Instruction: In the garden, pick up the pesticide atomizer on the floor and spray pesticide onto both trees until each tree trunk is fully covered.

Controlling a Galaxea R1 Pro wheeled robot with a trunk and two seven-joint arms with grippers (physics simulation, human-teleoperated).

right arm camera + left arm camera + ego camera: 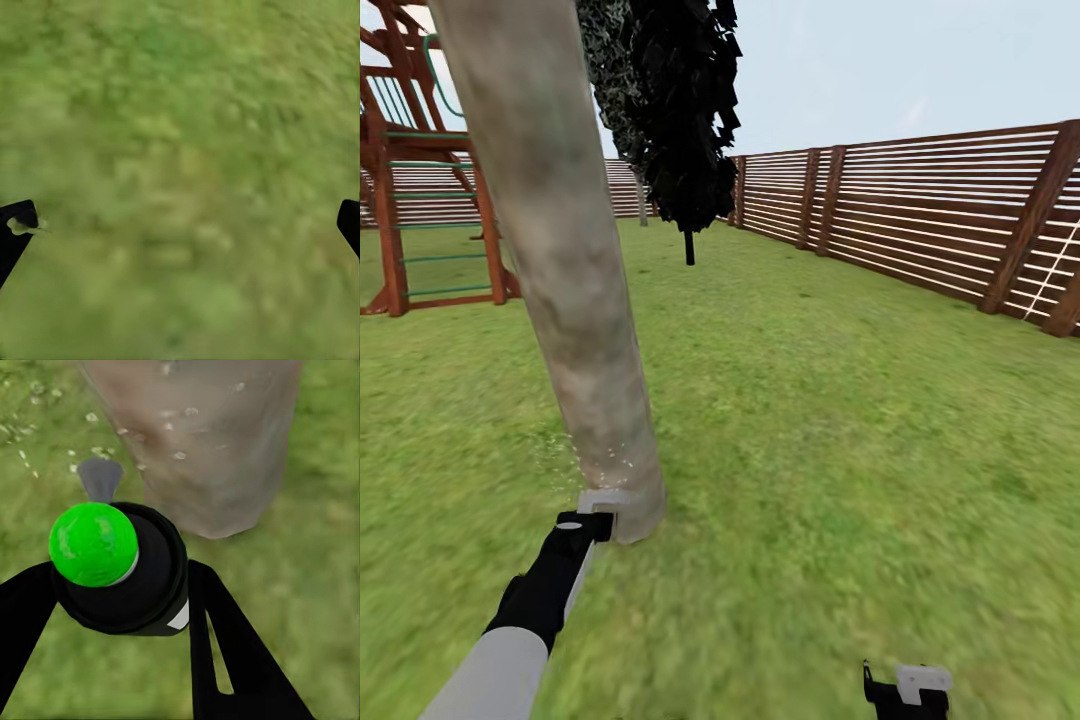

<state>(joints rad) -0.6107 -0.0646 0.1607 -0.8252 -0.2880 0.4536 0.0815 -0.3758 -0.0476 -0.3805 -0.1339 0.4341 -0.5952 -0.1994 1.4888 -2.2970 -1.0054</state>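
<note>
In the head view the left gripper (600, 512) sits low against the base of the tree trunk (565, 270), which rises from the lawn (840, 420) just ahead; pale droplets speckle the bark and the grass near the foot. The right gripper (908, 692) hangs at the lower edge over grass, well apart from the trunk. A dark conifer (685, 120), the slat fence (920, 220) and a red playset (420, 180) stand behind.

In the left wrist view the left gripper (120, 607) is clamped around the pesticide atomizer (120, 566), its green cap toward the camera and its grey nozzle (100, 478) aimed at the trunk (202, 442), where white flecks show. To do this well, I judge the nozzle should stay pointed at bark while sweeping upward and around, since only the foot looks wetted.

In the right wrist view the right gripper (180, 225) shows spread fingertips (15, 232), holding nothing, above blurred grass
</note>
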